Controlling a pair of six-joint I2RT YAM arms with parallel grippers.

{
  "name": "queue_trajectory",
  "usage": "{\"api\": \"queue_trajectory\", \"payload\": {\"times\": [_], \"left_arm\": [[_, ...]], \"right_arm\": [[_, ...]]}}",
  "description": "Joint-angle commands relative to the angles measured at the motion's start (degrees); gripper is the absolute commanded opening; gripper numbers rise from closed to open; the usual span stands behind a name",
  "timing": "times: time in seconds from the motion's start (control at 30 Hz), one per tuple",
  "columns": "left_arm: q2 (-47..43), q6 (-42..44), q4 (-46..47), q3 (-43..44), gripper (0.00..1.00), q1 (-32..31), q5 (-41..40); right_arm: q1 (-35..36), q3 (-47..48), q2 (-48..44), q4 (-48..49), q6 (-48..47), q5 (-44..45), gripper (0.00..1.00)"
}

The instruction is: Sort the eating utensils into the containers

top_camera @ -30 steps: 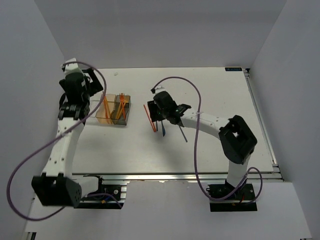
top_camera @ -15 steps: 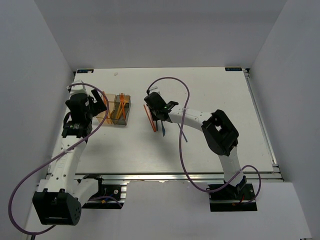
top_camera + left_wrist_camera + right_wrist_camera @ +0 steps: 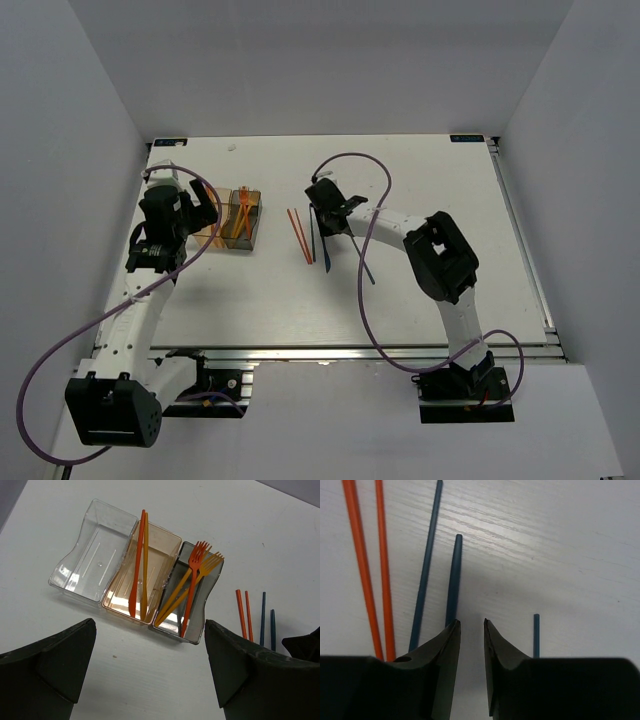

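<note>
In the right wrist view the right gripper (image 3: 471, 625) is held low over the table (image 3: 560, 555), at the bottom centre of the frame. Its fingers are parted by only a narrow slit, and nothing is seen between them. Two orange sticks (image 3: 384, 570) lie side by side at the left of that frame. Two blue sticks (image 3: 454, 580) lie just right of them, the near end of one passing behind the left finger. A third blue stick (image 3: 536, 635) lies apart at the lower right.

In the left wrist view the left gripper (image 3: 150, 645) is spread wide and empty. A row of three joined bins is seen above it. The clear bin (image 3: 75, 575) at the upper left holds nothing, orange knives (image 3: 140, 565) lie in the tan bin (image 3: 167, 542), and orange forks (image 3: 192, 580) rest in the grey bin (image 3: 210, 597).

The sticks are judged to be very light, thin, fairly stiff and smooth. Because they lie flat on the table, little height is offered to the fingers, and a stick could easily be rolled or flicked away. A hold is best taken across the width near the middle of one blue stick. The fingers would need to be opened just enough to pass it, so that the close neighbour is not caught too.
</note>
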Motion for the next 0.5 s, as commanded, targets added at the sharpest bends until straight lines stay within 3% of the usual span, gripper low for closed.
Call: {"api": "queue_trajectory", "payload": {"times": [0.0, 0.27, 0.47], "left_arm": [[-0.25, 0.05, 0.61, 0.44, 0.98, -0.24, 0.93], [-0.07, 0.14, 0.69, 0.35, 0.98, -0.24, 1.19], [0.1, 0.23, 0.69, 0.35, 0.98, -0.24, 1.63]], "right_arm": [[-0.33, 2.35, 2.42, 0.03, -0.78, -2.44, 0.31], [-0.32, 5.34, 4.8, -1.37, -0.42, -3.24, 0.32], [-0.24, 5.43, 2.7, -1.91, 0.89, 1.24, 0.32]]}}
